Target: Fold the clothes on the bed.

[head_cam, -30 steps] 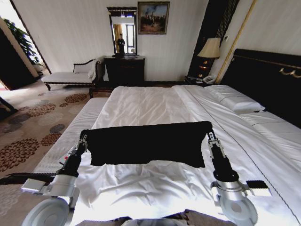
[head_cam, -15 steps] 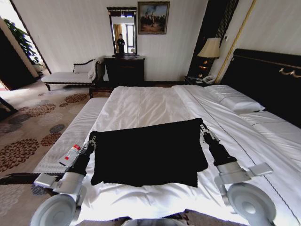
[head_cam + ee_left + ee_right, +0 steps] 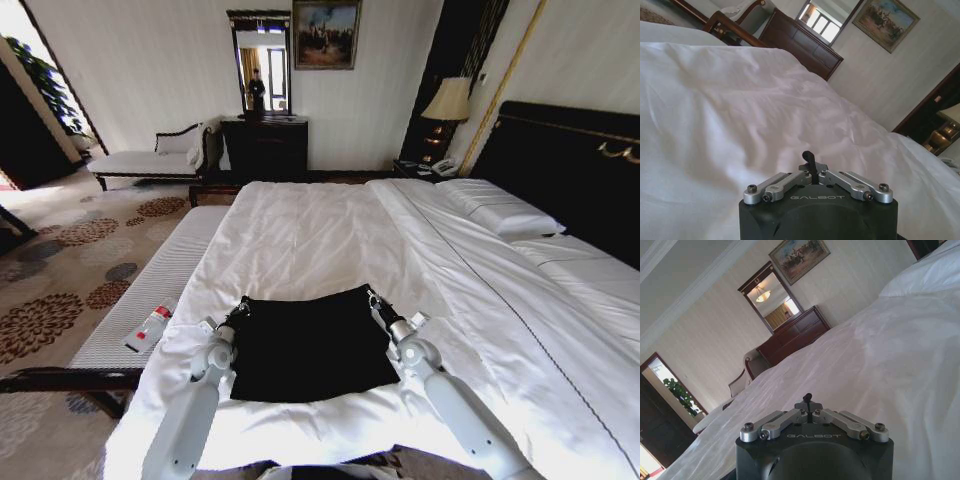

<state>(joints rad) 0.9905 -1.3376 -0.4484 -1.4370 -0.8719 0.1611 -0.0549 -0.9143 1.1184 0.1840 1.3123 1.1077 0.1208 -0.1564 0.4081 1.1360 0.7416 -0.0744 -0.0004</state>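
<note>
Now flat on bed (image 3: 330, 230), near side edge: black T-shirt (image 3: 310, 345), folded to a rough square. Left gripper (image 3: 240, 309) at its far left corner, right gripper (image 3: 373, 298) at far right corner. Both pressed together, each pinching a bit of black fabric.

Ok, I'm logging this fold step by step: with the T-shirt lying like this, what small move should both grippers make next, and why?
Probably open both grippers and lift clear. The black T-shirt already lies flat as a folded rectangle on the bed, with the left gripper and right gripper low at its two far corners, each shut on the fabric.
</note>
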